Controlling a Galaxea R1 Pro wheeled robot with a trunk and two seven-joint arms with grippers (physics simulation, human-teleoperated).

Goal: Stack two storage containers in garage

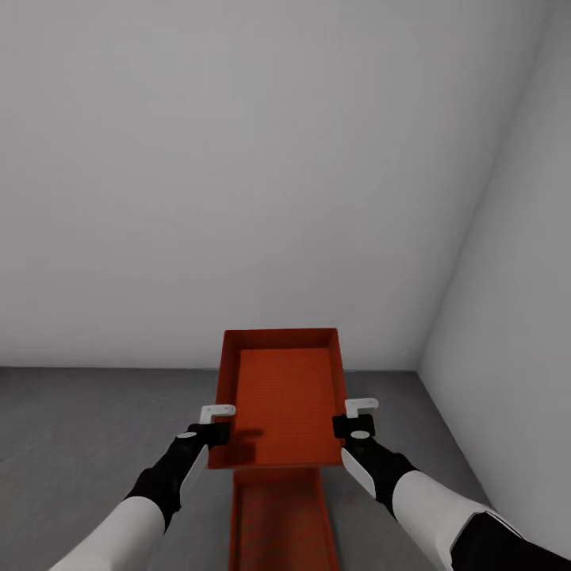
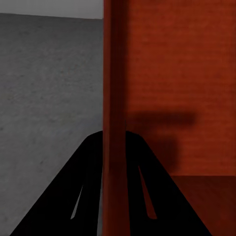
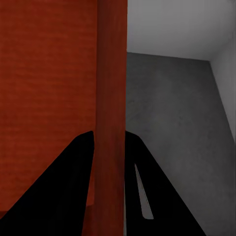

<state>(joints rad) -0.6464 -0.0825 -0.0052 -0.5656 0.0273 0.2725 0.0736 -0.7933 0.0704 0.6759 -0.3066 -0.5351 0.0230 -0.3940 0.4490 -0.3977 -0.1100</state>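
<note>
In the garage corner, seen from my head, I hold one orange bin (image 1: 284, 396) in the air with both arms, above the second bin (image 1: 281, 519) that lies on the grey concrete floor (image 1: 87, 428) under it. My left gripper (image 1: 212, 424) grips the near left wall, my right gripper (image 1: 354, 419) the near right wall.

From my left wrist, the bin's thin wall (image 2: 114, 98) runs up between my two dark fingers (image 2: 73, 196), which pinch it.

From my right wrist, the same holds: the right wall (image 3: 110, 98) is clamped between the fingers (image 3: 147, 196), with floor beyond.

To stack well, I judge I should keep the bin level, line its edges with the lower one, and lower both arms evenly before letting go.
</note>
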